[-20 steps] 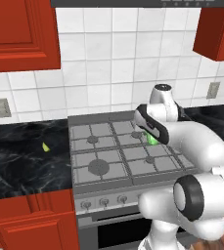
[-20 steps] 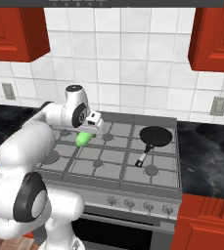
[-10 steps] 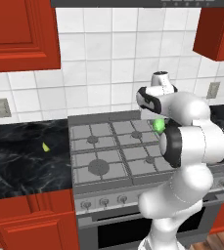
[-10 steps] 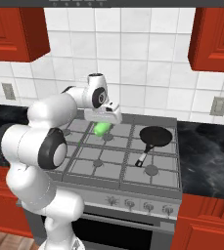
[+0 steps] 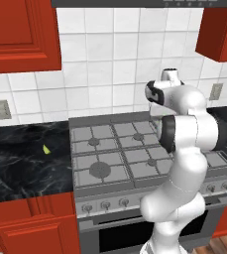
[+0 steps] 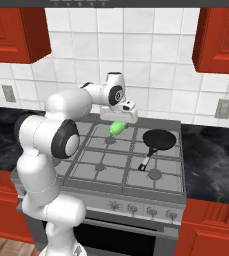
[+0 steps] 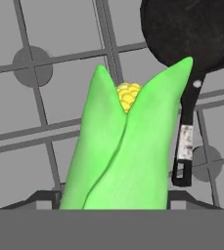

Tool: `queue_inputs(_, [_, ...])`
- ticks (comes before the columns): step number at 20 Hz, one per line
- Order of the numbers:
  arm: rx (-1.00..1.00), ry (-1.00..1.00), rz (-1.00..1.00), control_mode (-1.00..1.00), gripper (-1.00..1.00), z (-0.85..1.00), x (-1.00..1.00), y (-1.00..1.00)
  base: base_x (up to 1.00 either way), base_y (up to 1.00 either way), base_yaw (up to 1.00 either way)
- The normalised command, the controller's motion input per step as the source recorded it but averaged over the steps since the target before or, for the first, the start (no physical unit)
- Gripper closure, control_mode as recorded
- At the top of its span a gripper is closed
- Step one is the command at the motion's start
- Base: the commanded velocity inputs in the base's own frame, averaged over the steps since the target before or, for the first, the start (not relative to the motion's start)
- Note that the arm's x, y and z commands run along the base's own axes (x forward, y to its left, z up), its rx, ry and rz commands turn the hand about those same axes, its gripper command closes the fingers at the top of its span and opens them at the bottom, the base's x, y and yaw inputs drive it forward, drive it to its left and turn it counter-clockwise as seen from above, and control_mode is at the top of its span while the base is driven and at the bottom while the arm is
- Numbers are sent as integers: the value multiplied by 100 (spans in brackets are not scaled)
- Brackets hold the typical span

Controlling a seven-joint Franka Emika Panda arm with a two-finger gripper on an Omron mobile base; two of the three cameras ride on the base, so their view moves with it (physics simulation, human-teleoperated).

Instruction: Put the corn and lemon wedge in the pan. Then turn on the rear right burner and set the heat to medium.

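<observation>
Swinging rightward over the stove, the gripper [image 6: 118,121] has carried the clamped corn [image 6: 117,128] close beside the pan [image 6: 159,140], drop pending.

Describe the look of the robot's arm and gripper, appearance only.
The arm is glossy white, built of rounded, bulbous segments with dark grey round joint caps. The gripper is a pale boxy hand with two small dark finger tips. No cables are visible.

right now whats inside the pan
Nothing can be seen in the pan; its black bottom looks bare. The corn hangs in the gripper above the stove grate, left of the pan. In the hand view the corn covers a little of the pan's rim.
</observation>
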Motion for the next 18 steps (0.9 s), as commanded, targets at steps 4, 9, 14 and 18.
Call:
queue_inputs(4, [1,-8,0,-100,100,-37,0,-18,0,0,0])
queue_inputs(9, [0,-13,0,-100,100,-38,3,-6,0,0,0])
queue_inputs(14, [0,-9,0,-100,100,-22,21,-27,0,0,0])
queue_inputs(18, [0,-9,-1,-100,100,-3,18,-46,0,0,0])
